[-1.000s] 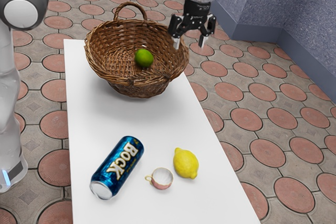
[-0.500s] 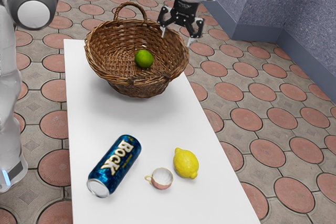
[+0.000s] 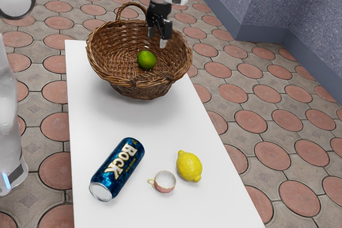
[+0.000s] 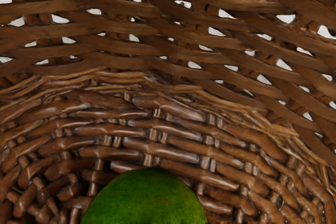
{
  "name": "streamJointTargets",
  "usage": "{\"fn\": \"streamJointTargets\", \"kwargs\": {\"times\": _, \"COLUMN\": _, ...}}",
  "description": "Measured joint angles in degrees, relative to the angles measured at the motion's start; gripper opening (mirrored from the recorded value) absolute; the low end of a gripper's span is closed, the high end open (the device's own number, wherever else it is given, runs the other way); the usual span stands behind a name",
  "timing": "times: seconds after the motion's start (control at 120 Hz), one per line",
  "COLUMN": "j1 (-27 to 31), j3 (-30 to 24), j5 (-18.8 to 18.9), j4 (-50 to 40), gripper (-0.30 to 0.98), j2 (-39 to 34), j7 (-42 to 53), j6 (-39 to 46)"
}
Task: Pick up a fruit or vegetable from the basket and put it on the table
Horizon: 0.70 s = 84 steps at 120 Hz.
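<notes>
Tiled in reddish rounds, the floor (image 3: pixel 256 121) spreads on every side of the basket, well below it. A speckled grey-blue wall (image 3: pixel 262 4) stands off to the exterior view's right of the basket, well apart from it. The white table (image 3: pixel 117 121) runs under the basket and out from it toward the exterior camera. The pale arm (image 3: pixel 8 94) stands to the exterior view's left of the basket and reaches across above it. The basket (image 3: pixel 144 86) itself is brown wicker with a looped handle, upright on the table's far part. Over its opening hangs the black gripper (image 3: pixel 157 39), open, its two fingertips apart with nothing between them. The blue BOCK can (image 3: pixel 117 169) lies on its side, well apart from the basket on the exterior camera's side. The yellow lemon (image 3: pixel 189 166) is also on that side of the basket, more to the exterior view's right. The green lime (image 3: pixel 146 60), the fruit to be picked, rests inside the basket; the wrist view has it against the woven inside. The small pink cup (image 3: pixel 164 182), white within, is on the table, likewise on the exterior camera's side of the basket.
</notes>
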Motion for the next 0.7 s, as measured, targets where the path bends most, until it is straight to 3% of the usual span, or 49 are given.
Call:
{"fn": "streamJointTargets", "kwargs": {"times": 0.275, "j1": 0.3, "j3": -0.2, "j5": -0.5, "j4": -11.5, "gripper": 0.69, "j2": -5.5, "j7": 15.2, "j6": 8.5}}
{"fn": "streamJointTargets", "kwargs": {"times": 0.7, "j1": 3.8, "j3": 0.0, "j5": -0.7, "j4": -12.5, "gripper": 0.69, "j2": -3.6, "j7": 28.3, "j6": 14.0}}
